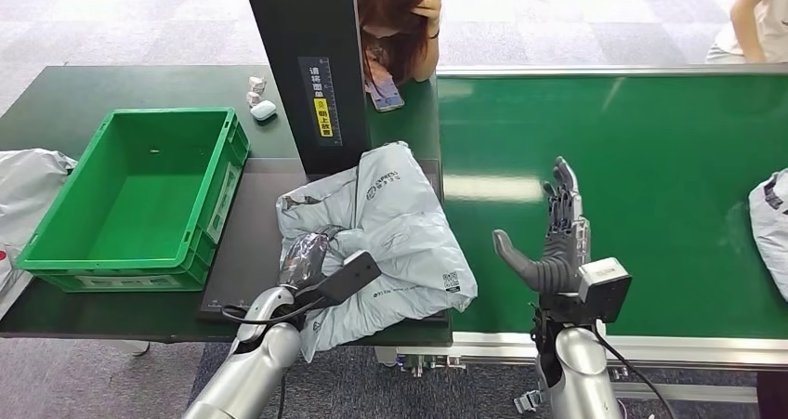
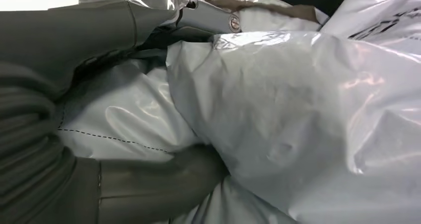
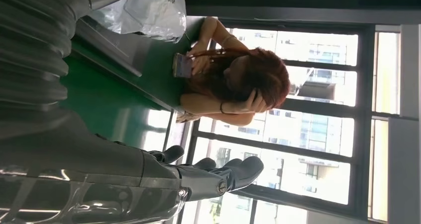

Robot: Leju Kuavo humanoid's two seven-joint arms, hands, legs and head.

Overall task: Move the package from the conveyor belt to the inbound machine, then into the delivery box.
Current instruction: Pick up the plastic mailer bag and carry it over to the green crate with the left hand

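Step in hand, as judged: transfer of the package (image 1: 390,224) from the inbound machine (image 1: 307,66) to the delivery box (image 1: 139,196).

- Left hand (image 1: 307,256) closed on a fold of the package at its near left side; thumb under the film and fingers over it in the left wrist view. Grip on loose film only, so slippage or stretching likely under load.
- Recommended: lifted slowly until the whole bag cleared the black platform (image 1: 246,252), then carried left over the near right rim of the box. Trailing right half of the bag to be kept off the machine column and the box wall.
- Release advised only with the bulk of the bag inside the rim.
- Right hand (image 1: 558,242) held over the green conveyor belt (image 1: 669,159), fingers spread and upright, nothing in it.

Package: grey glossy plastic mailer, soft and crumpled, dark printing and a small code label near its front right corner. Lay on the platform at the foot of the column, overhanging the front edge of the bench (image 1: 56,94).
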